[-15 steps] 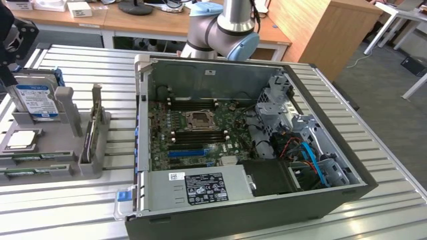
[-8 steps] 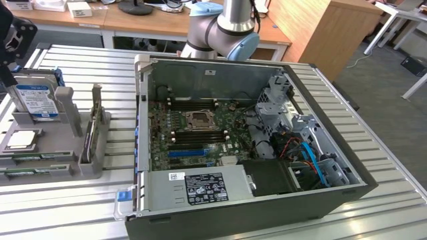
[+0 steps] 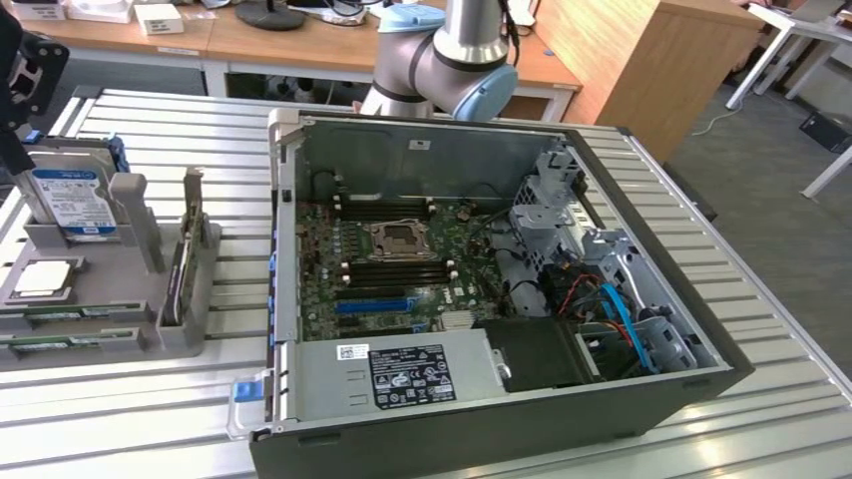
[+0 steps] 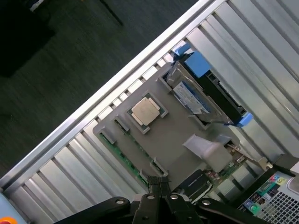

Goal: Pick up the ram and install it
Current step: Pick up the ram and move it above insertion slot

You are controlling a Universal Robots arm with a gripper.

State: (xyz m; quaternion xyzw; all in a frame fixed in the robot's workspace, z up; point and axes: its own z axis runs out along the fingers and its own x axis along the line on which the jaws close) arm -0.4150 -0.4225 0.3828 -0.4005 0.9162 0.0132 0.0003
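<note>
The fingers (image 4: 154, 186) are clenched together and grasp nothing. The wrist looks down over the grey holder (image 4: 187, 140). Close past their tips, the ram (image 4: 122, 156) lies in the holder's edge slot on the desk (image 4: 56, 177).

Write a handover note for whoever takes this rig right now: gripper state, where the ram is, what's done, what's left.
Gripper: shut and holding nothing. It is poised over the gray parts holder, with its fingertips nearest one end of the ram.
Ram: lies in a slot along the holder's edge. The holder sits to the exterior view's left of the open computer case.
Done: nothing; the ram is not lifted.
Left: both the pick-up and the install. The memory slots beside the processor socket look unfilled.
</note>
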